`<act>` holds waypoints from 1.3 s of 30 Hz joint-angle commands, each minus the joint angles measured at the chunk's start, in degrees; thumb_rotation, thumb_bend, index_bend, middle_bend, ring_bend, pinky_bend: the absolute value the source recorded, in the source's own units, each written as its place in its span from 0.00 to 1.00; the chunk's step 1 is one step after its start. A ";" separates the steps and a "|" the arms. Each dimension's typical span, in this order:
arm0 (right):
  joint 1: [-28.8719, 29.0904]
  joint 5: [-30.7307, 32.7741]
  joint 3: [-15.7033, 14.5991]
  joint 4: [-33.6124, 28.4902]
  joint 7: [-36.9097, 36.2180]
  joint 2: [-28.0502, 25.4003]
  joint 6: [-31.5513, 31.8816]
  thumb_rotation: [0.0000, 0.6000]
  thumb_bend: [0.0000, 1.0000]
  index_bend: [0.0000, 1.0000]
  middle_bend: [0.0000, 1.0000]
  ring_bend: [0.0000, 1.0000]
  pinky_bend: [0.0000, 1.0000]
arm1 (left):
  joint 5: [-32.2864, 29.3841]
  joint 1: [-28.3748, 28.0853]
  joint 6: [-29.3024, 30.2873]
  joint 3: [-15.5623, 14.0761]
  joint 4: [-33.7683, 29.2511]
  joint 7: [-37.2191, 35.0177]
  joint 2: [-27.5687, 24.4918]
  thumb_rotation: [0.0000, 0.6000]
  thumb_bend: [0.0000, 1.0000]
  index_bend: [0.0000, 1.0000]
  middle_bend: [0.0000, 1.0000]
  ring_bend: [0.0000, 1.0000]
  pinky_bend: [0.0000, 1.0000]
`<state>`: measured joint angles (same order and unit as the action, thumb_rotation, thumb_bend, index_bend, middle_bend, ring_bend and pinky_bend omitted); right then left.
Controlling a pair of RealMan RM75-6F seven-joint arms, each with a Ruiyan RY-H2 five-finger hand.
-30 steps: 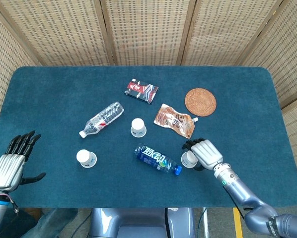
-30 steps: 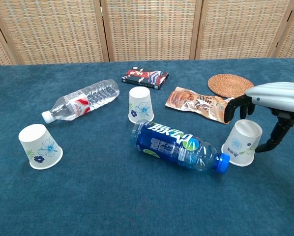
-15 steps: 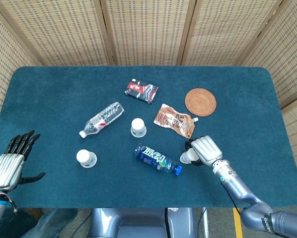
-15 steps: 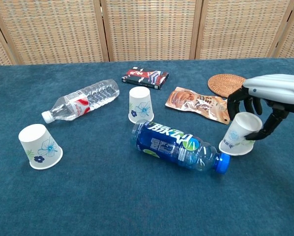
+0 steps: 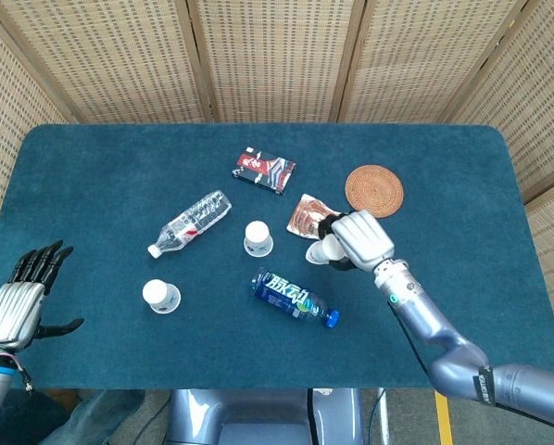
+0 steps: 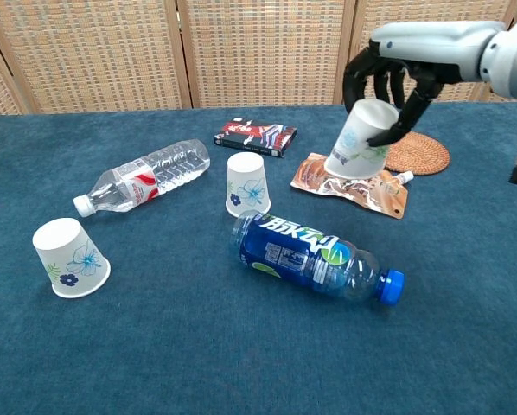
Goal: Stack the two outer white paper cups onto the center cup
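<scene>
My right hand [image 5: 356, 238] [image 6: 395, 69] grips a white paper cup [image 6: 362, 139] [image 5: 320, 250] upside down, lifted above the snack pouch [image 6: 349, 183] and right of the center cup. The center cup [image 5: 258, 238] [image 6: 247, 184] stands upside down in the middle of the blue table [image 5: 101, 176]. Another flower-printed cup [image 5: 159, 297] [image 6: 69, 257] stands upside down at the front left. My left hand [image 5: 19, 297] hovers open at the table's left front corner, away from all cups.
A blue-label bottle [image 5: 294, 298] [image 6: 315, 256] lies in front of the center cup. A clear water bottle [image 5: 191, 222] [image 6: 143, 177] lies to its left. A dark packet [image 5: 264, 171] and a round woven coaster [image 5: 373, 189] lie further back.
My right hand has lifted the right cup off the table and carried it up and to the left, over the snack pouch. The left hand has stayed put.
</scene>
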<state>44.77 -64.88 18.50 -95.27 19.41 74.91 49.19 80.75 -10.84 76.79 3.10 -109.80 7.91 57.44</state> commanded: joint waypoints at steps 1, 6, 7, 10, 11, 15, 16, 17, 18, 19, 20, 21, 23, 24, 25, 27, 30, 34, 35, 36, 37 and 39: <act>7.47 10.52 3.66 1.22 6.23 2.10 -3.31 1.00 0.51 0.54 0.54 0.54 0.54 | -0.84 -0.23 0.08 0.56 0.16 0.24 0.12 1.00 0.00 0.00 0.00 0.00 0.00; 14.50 19.36 4.11 4.88 11.85 6.42 -3.63 1.00 0.51 0.54 0.54 0.54 0.54 | -2.62 -0.62 -0.53 1.13 0.17 0.22 0.15 1.00 0.00 0.00 0.00 0.00 0.00; 16.18 21.38 4.16 5.75 12.99 7.63 -3.39 1.00 0.51 0.54 0.54 0.54 0.54 | -3.04 -0.72 -0.63 1.29 0.17 0.19 0.10 1.00 0.00 0.00 0.00 0.00 0.00; 19.83 24.96 4.11 7.54 15.22 10.38 -2.64 1.00 0.51 0.54 0.54 0.54 0.54 | -3.79 -0.90 -0.86 1.58 0.16 -0.05 -0.05 1.00 0.00 0.00 0.00 0.00 0.00; 21.08 25.97 3.96 8.17 16.03 11.26 -2.36 1.00 0.51 0.54 0.54 0.54 0.54 | -4.03 -0.95 -0.94 1.64 0.23 -0.15 -0.10 1.00 0.00 0.00 0.00 0.00 0.00; 23.85 28.26 3.20 10.10 18.54 13.05 -1.38 1.00 0.51 0.54 0.54 0.54 0.54 | -4.90 -1.04 -1.36 1.78 0.51 -0.69 -0.29 1.00 0.00 0.00 0.00 0.00 0.00; 24.66 29.31 3.04 10.73 19.41 13.57 -0.96 1.00 0.51 0.54 0.54 0.54 0.54 | -5.18 -1.09 -1.55 1.82 0.63 -0.90 -0.39 1.00 0.00 0.00 0.00 0.00 0.00; 25.35 30.47 3.01 11.10 20.04 14.02 -0.54 1.00 0.51 0.54 0.54 0.54 0.54 | -5.34 -1.11 -1.68 1.84 0.69 -1.13 -0.49 1.00 0.00 0.00 0.00 0.00 0.00; 25.97 31.54 2.96 11.31 20.64 14.36 -0.17 1.00 0.51 0.54 0.54 0.54 0.54 | -5.45 -1.15 -1.78 1.87 0.74 -1.36 -0.58 1.00 0.00 0.00 0.00 0.00 0.00; 26.84 32.61 2.71 11.52 21.73 14.69 0.34 1.00 0.51 0.54 0.54 0.54 0.54 | -5.54 -1.16 -1.86 1.89 0.79 -1.64 -0.68 1.00 0.00 0.00 0.00 0.00 0.00; 27.43 33.24 2.56 11.67 22.44 14.94 0.81 1.00 0.51 0.54 0.54 0.54 0.54 | -5.52 -1.17 -1.90 1.88 0.83 -1.81 -0.76 1.00 0.00 0.00 0.00 0.00 0.00; 27.91 33.79 2.49 11.80 22.92 15.18 1.25 1.00 0.51 0.54 0.54 0.54 0.54 | -5.44 -1.17 -1.96 1.83 0.83 -2.01 -0.84 1.00 0.00 0.00 0.00 0.00 0.00; 28.59 35.60 2.57 12.14 23.31 15.74 1.95 1.00 0.51 0.54 0.54 0.54 0.54 | -5.17 -1.11 -1.99 1.72 0.79 -2.61 -1.12 1.00 0.00 0.00 0.00 0.00 0.00; 28.76 35.93 2.47 12.18 23.48 15.82 2.14 1.00 0.51 0.54 0.54 0.54 0.54 | -5.12 -1.11 -2.02 1.69 0.81 -2.74 -1.17 1.00 0.00 0.00 0.00 0.00 0.00; 28.96 36.34 2.26 12.22 23.70 15.90 2.32 1.00 0.51 0.54 0.54 0.54 0.54 | -5.05 -1.14 -2.09 1.67 0.82 -2.89 -1.24 1.00 0.00 0.00 0.00 0.00 0.00; 29.28 37.05 1.99 12.36 23.81 16.10 2.49 1.00 0.51 0.53 0.54 0.54 0.54 | -4.88 -1.18 -2.21 1.57 0.85 -3.07 -1.33 1.00 0.00 0.00 0.00 0.00 0.00; 29.86 37.80 1.76 13.49 23.75 16.83 2.72 1.00 0.51 0.53 0.54 0.54 0.54 | -4.72 -1.18 -2.24 1.52 0.83 -3.47 -1.53 1.00 0.00 0.00 0.00 0.00 0.00; 30.47 38.44 1.44 14.88 23.62 17.60 2.87 1.00 0.50 0.53 0.53 0.53 0.54 | -4.97 -1.17 -2.17 1.69 0.94 -4.11 -1.80 1.00 0.00 0.00 0.00 0.00 0.00; 30.57 38.76 1.29 15.09 23.59 17.66 2.70 1.00 0.48 0.51 0.51 0.52 0.54 | -5.09 -1.24 -2.29 1.73 0.99 -4.24 -1.85 1.00 0.00 0.00 0.00 0.00 0.00; 30.69 39.51 1.01 15.21 23.94 17.57 2.36 1.00 0.41 0.47 0.47 0.48 0.52 | -5.17 -1.27 -2.36 1.76 1.05 -4.33 -1.89 1.00 0.00 0.00 0.00 0.00 0.00; 30.90 40.96 0.68 15.00 24.63 17.22 1.76 1.00 0.29 0.40 0.40 0.42 0.46 | -5.20 -1.30 -2.43 1.76 1.10 -4.39 -1.91 1.00 0.00 0.00 0.00 0.00 0.00; 31.57 45.15 0.37 13.74 26.00 16.10 0.35 1.00 0.11 0.23 0.24 0.29 0.32 | -5.35 -1.39 -2.56 1.81 1.16 -4.55 -1.96 1.00 0.00 0.00 0.00 0.00 0.00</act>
<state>75.67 -23.36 19.38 -80.58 44.04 91.99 50.97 75.41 -12.22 74.24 4.90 -108.64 3.38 55.49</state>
